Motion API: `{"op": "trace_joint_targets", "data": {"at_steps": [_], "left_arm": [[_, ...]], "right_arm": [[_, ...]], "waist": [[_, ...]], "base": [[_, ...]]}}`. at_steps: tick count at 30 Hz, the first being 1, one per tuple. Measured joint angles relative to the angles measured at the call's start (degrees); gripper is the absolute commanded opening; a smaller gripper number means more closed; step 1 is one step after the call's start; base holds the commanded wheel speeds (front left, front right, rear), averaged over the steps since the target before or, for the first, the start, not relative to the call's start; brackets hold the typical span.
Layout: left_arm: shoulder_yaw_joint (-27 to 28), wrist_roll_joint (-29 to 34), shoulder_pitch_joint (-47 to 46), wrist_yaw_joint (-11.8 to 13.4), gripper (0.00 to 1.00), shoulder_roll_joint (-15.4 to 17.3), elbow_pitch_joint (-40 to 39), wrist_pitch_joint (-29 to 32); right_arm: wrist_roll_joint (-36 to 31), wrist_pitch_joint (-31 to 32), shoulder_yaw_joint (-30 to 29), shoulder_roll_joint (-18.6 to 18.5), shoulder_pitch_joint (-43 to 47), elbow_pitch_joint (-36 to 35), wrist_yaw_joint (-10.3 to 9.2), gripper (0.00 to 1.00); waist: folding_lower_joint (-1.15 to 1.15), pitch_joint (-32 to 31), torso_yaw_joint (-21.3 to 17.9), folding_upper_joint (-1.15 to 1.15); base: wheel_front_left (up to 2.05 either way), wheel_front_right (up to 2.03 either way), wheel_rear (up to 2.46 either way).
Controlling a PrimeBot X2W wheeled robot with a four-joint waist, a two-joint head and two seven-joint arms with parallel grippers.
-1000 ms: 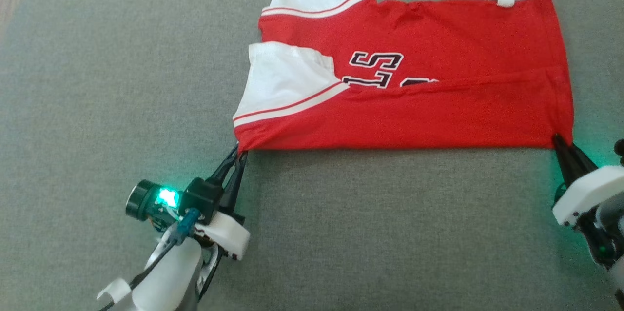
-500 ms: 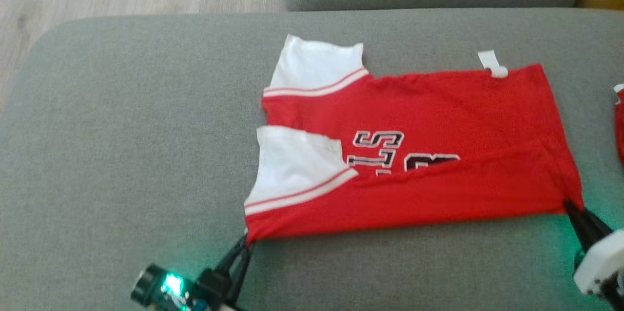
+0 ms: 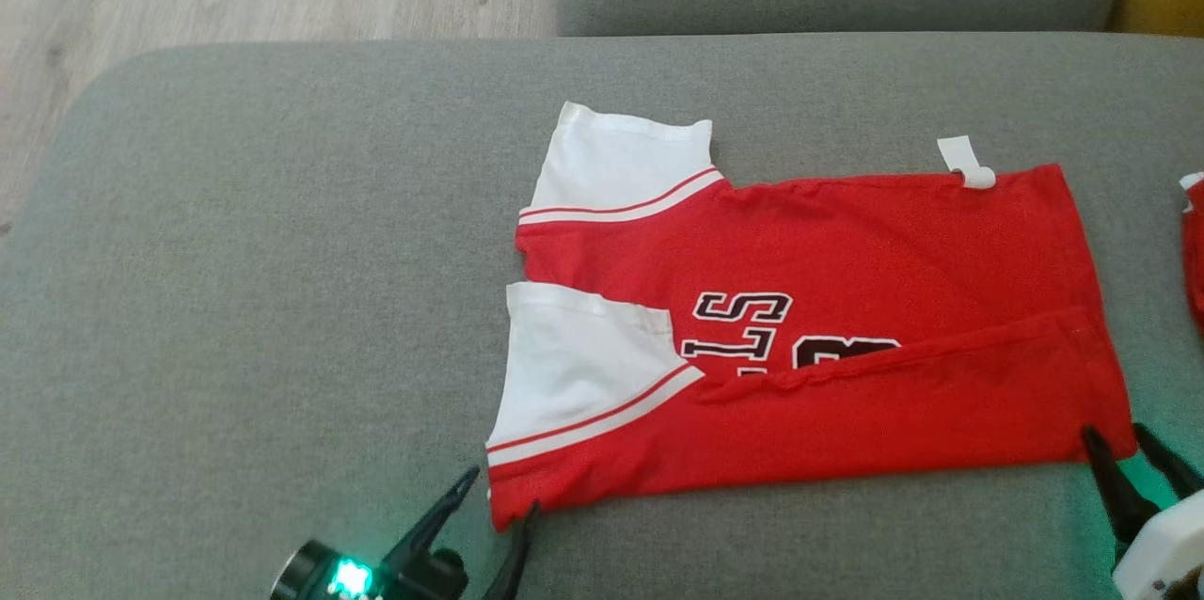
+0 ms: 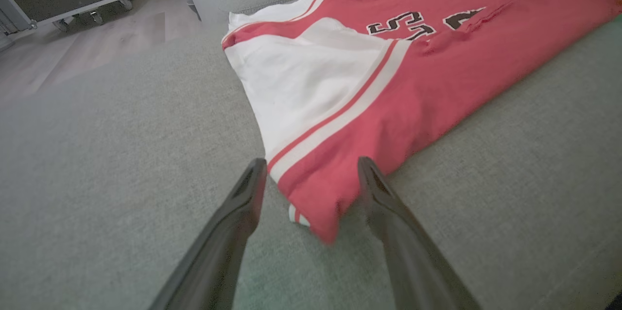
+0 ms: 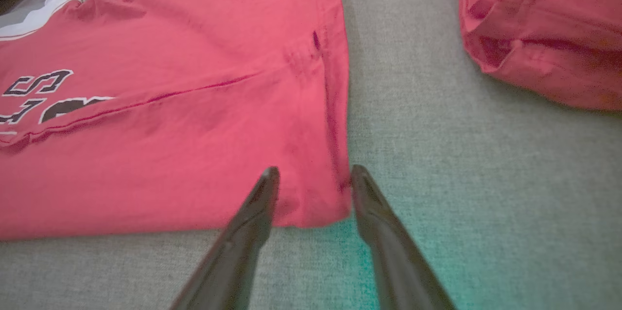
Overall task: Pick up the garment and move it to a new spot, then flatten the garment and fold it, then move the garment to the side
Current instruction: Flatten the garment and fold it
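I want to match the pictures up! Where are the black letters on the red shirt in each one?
Head view: black letters in the middle, just right of the near white sleeve.
Left wrist view: black letters near the top, right of middle.
Right wrist view: black letters at the left edge.
Shared landmark: the folded red flap covering part of them.

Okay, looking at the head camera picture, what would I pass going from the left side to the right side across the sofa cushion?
left gripper → near white sleeve of the red jersey → black lettering → white tag → right gripper → second red garment at the right edge
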Motion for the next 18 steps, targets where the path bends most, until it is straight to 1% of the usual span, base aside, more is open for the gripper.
{"op": "trace_joint_targets", "data": {"at_steps": [7,11,15,18], "left_arm": [[0.5,0.0,-4.6,-0.2,1.00,0.6,-3.3,1.7],[2.4,-0.1,-11.0,-1.8,1.00,2.2,-4.3,3.8],[3.9,-0.6,-20.6,-4.3,1.00,3.0,-3.8,6.2],[4.1,-1.5,-28.4,-7.9,1.00,3.0,-1.0,9.1]], "right_arm": [[-3.8,1.6,-4.1,1.2,0.0,-4.3,0.00,1.00],[-5.8,2.7,-5.6,2.0,-0.1,-7.6,0.00,1.00],[-7.0,2.7,-6.4,2.8,-0.4,-10.6,0.00,1.00],[-7.1,2.8,-6.5,2.9,-1.8,-12.2,0.00,1.00]], "waist": [[0.00,0.8,-1.1,0.00],[0.01,2.2,-2.0,0.00],[0.01,4.1,-2.9,0.00],[0.01,5.9,-3.8,0.00]], "base": [[0.00,0.00,0.00],[0.00,0.00,0.00],[0.00,0.00,0.00],[0.00,0.00,0.00]]}}
